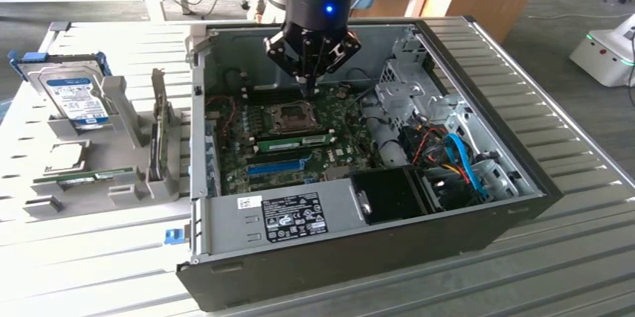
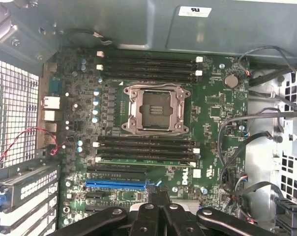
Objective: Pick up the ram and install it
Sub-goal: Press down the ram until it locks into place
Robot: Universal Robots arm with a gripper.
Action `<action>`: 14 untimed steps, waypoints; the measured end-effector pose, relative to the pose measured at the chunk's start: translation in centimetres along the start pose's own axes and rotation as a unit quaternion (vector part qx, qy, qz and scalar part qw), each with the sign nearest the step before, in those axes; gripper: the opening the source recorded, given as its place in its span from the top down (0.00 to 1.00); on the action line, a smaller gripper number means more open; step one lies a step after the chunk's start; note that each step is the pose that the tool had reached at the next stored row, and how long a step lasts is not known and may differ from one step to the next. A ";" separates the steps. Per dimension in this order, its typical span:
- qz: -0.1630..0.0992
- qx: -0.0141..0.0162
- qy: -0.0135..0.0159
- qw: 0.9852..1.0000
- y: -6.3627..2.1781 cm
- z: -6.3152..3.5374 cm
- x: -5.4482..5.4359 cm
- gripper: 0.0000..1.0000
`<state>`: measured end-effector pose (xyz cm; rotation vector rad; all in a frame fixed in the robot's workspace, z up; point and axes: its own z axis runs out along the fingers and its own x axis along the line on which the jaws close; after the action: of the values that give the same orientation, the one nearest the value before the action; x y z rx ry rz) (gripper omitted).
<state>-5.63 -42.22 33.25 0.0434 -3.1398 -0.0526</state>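
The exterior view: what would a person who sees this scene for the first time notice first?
The open computer case in the middle of the table, its green motherboard showing. The shut tool hangs right above the empty processor socket. At the exterior view's left a hard drive with a blue label stands in a grey holder.
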 end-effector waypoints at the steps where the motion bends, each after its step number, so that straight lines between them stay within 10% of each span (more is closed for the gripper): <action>1: 0.000 0.000 0.000 1.000 0.00 0.00 0.0 0.89; 14: 0.003 0.000 0.000 1.000 0.49 0.14 0.0 0.89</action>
<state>-5.62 -41.73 33.13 0.0331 -3.1400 -0.0526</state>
